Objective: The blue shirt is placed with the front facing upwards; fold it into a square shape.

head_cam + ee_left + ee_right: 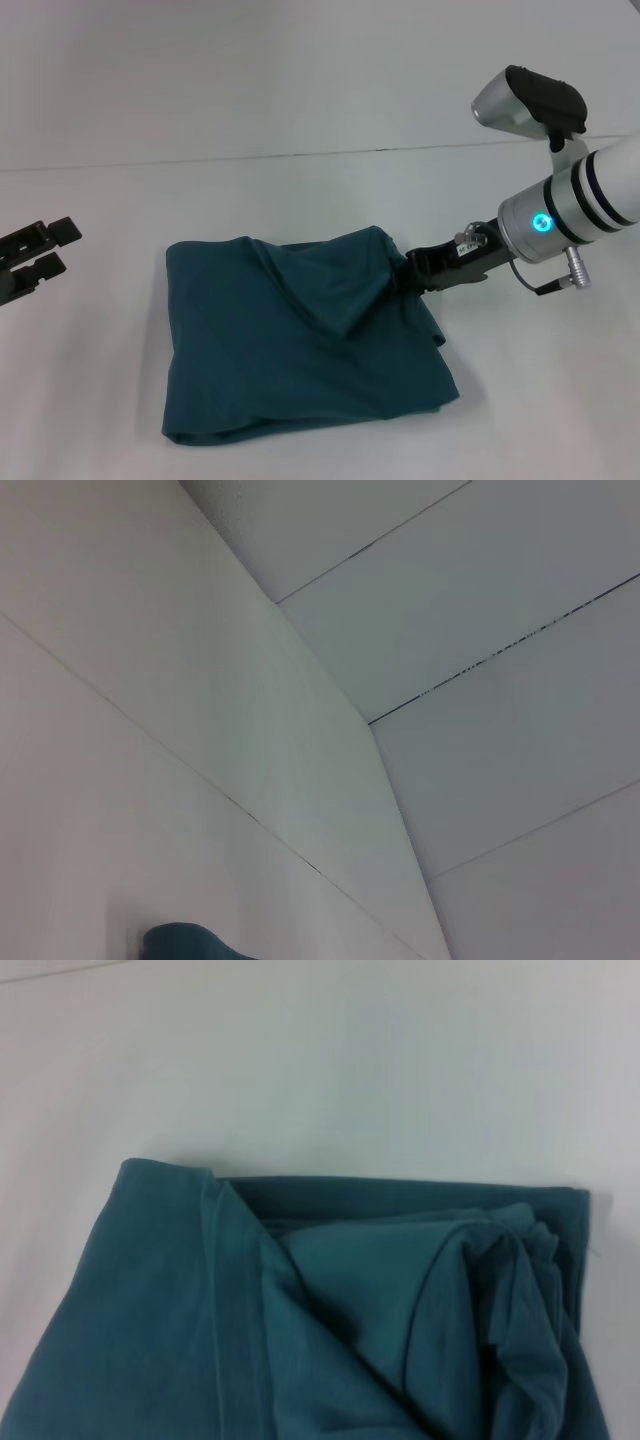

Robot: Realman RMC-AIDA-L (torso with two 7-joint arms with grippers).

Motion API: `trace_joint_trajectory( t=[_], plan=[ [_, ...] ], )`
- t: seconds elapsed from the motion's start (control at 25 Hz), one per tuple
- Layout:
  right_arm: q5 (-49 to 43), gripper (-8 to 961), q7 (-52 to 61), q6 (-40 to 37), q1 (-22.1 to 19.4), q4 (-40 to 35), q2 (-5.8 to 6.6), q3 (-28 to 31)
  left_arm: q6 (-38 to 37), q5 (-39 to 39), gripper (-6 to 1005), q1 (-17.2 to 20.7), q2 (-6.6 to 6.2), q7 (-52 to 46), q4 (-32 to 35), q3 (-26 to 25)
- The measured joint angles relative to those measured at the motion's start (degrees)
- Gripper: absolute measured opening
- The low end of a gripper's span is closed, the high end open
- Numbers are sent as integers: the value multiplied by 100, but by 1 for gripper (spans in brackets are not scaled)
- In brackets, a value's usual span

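The teal-blue cotton shirt (300, 340) lies near the front edge of the plain white surface (300, 120), bunched into a rough rectangle w/ several layers; only plain teal cloth shows. Its near edge is a soft rolled fold, and the left side runs fairly straight. A loose flap drapes diagonally across the top layer from the far right corner down toward the middle, w/ a dark crease under it. At that far right corner the right hand (408, 271), black w/ a silver-and-white arm behind and a glowing cyan ring, meets the cloth: the tips are buried in the fabric, opening to let go of the shirt's corner, w/ the material puckered right at the contact. The right wrist view looks close onto the same shirt: stacked folded layers, a straight folded edge along the far side and a crumpled wad of fabric toward one corner, white surface beyond. The left hand (35, 262), black, sits well apart from the shirt at the left edge of the head view, fingers spread w/ a clear gap, touching nothing. Farther back, a thin dark seam crosses the surface.
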State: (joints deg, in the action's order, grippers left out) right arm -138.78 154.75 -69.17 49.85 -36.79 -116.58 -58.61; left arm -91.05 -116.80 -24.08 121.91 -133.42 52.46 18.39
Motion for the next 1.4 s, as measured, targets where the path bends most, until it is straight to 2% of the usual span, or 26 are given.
trace_joint_trajectory(
  t=[0.2, 0.36, 0.48, 0.64, 0.8, 1.12, 1.2, 1.4],
  plan=[
    [-7, 346, 19, -36, -7, -16, 64, 25, -1, 0, 769, 0, 0, 0, 0, -1],
    [-144, 410, 238, -6, -100, -98, 235, 70, -1, 0, 767, -3, 0, 1, 2, -4],
    [-226, 458, 420, 8, -306, -447, 300, 144, -6, 9, 767, -9, -2, -1, 2, -1],
    [-197, 459, 443, -129, -512, -959, 269, 391, -5, 15, 767, -14, -6, -2, 2, -3],
    [-22, 460, 292, -406, -542, -1038, 258, 549, 0, 17, 768, -9, -10, -7, 2, -3],
    [378, 451, 1, -1855, -265, -890, 420, 806, 0, 56, 768, -16, -55, -55, 1, -116],
    [391, 444, 9, -1898, -183, -835, 420, 834, -2, 130, 768, -21, -60, -57, 2, -169],
    [310, 450, -45, -1421, 77, -140, 289, 712, 3, 268, 769, -4, -54, -75, 2, -270]
  ],
)
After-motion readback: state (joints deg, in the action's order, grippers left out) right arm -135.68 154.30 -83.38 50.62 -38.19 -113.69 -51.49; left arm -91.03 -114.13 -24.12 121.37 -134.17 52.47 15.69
